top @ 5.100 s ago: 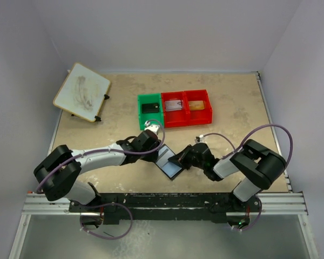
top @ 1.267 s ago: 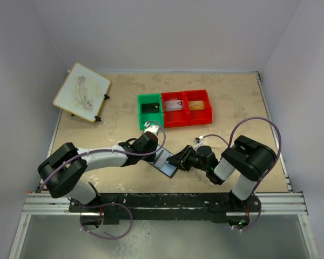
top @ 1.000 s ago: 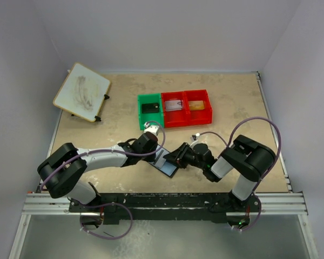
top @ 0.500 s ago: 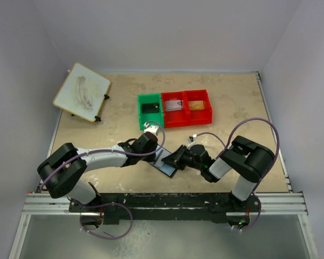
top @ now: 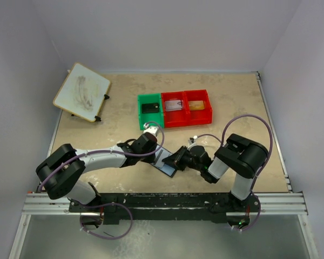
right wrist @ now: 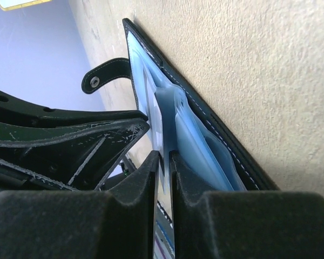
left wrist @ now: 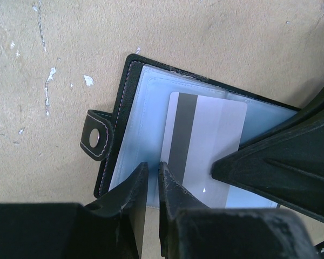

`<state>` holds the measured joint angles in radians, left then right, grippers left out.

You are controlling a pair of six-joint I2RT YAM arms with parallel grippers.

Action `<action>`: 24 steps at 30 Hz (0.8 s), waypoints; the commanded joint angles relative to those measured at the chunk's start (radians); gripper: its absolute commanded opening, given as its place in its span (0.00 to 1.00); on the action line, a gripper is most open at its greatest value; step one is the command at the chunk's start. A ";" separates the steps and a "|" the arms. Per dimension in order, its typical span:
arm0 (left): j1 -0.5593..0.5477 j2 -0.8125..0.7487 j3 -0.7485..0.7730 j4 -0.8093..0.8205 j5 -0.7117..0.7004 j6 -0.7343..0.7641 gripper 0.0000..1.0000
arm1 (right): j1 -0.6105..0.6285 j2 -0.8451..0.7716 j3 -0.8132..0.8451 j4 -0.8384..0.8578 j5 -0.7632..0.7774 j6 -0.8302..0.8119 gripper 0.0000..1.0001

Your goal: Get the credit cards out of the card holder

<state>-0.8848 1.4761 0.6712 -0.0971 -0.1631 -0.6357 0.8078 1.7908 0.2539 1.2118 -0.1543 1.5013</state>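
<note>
The card holder lies open on the table between my two grippers, black outside and pale blue inside, its snap tab to the left. One pale credit card with a dark stripe lies in its clear pocket. My left gripper is shut on the holder's near edge. My right gripper comes in low from the right and is shut on the thin edge of the card and its blue sleeve. In the top view the grippers nearly meet over the holder.
A green bin and a red two-part bin with small items stand behind the holder. A tilted white board lies at the back left. The arm bases and a rail run along the near edge.
My right gripper has slid left onto the holder and closed on the card's edge. My left gripper keeps its place and has closed.
</note>
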 commanded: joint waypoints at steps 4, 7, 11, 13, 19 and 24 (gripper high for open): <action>-0.003 -0.020 -0.019 -0.039 0.013 -0.014 0.10 | -0.002 -0.012 0.036 -0.036 0.026 -0.008 0.17; -0.002 -0.021 -0.018 -0.040 0.013 -0.016 0.10 | -0.002 -0.011 0.054 -0.057 0.020 -0.021 0.15; -0.003 -0.021 -0.017 -0.043 0.010 -0.015 0.10 | -0.004 0.008 0.045 -0.019 0.010 -0.022 0.09; -0.002 -0.020 -0.018 -0.043 0.009 -0.013 0.10 | -0.005 0.016 0.032 0.019 0.001 -0.018 0.03; -0.002 -0.022 -0.018 -0.043 0.004 -0.014 0.10 | -0.006 0.013 -0.005 0.058 -0.008 -0.007 0.00; -0.002 -0.025 -0.022 -0.037 0.001 -0.020 0.10 | -0.006 0.009 -0.048 0.111 -0.017 0.018 0.00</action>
<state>-0.8852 1.4708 0.6689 -0.1036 -0.1593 -0.6441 0.8047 1.8000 0.2443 1.2488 -0.1539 1.5002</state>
